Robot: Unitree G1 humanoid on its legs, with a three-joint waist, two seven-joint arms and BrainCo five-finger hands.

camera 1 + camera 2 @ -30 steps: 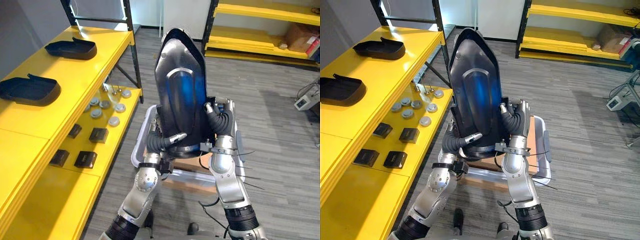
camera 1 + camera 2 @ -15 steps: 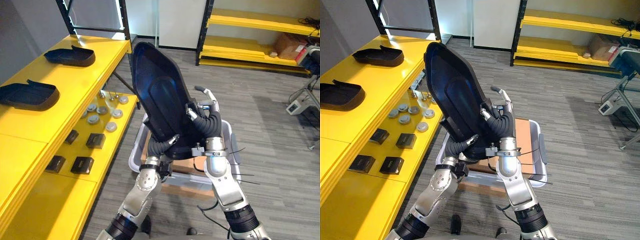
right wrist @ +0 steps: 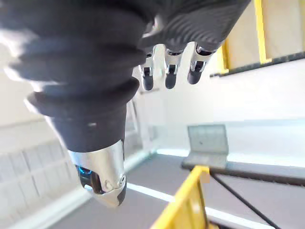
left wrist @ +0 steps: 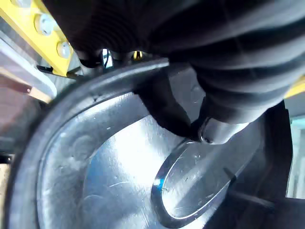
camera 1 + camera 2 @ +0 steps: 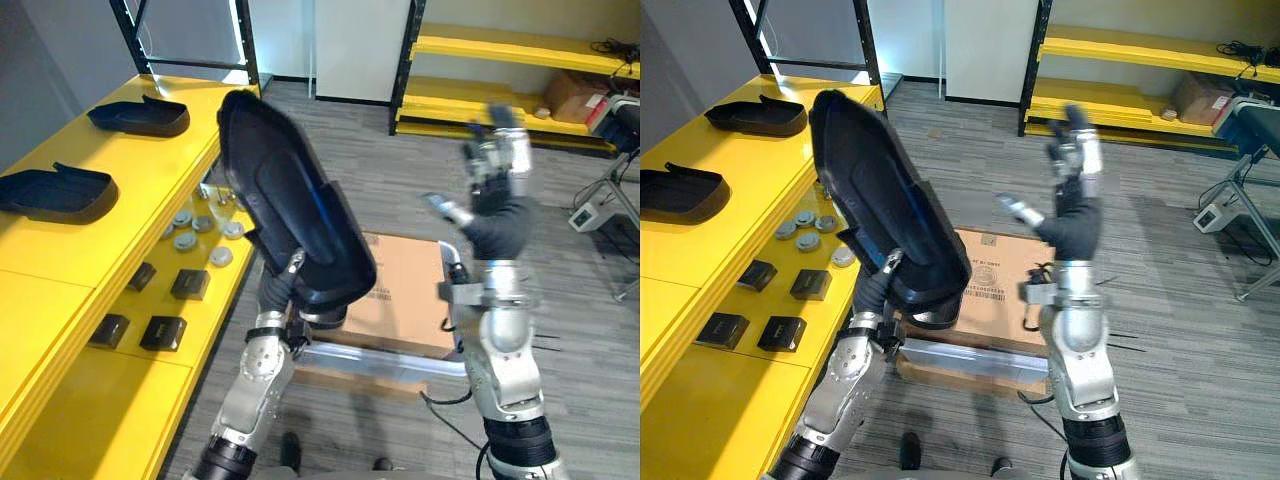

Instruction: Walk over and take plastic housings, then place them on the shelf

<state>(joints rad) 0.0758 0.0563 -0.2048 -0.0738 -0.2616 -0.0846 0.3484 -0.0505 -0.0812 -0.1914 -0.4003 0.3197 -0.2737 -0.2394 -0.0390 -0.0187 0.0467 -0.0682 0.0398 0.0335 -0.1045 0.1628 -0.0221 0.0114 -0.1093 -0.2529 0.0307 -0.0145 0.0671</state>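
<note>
Right hand [image 5: 492, 188] up, fingers spread and empty, the left hand's [image 5: 290, 268] curled fingers alone grip the black housing [image 5: 285, 200], so I'd ease it flat onto the shelf [image 5: 130, 180].

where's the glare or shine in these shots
Left eye view: a blue sheen streaks the black housing held by the left robot hand, and strong light washes the far end of the yellow shelf. Left wrist view: the housing's surface mirrors blue-white light. Right wrist view: the silver thumb of the right robot hand catches a highlight.
</note>
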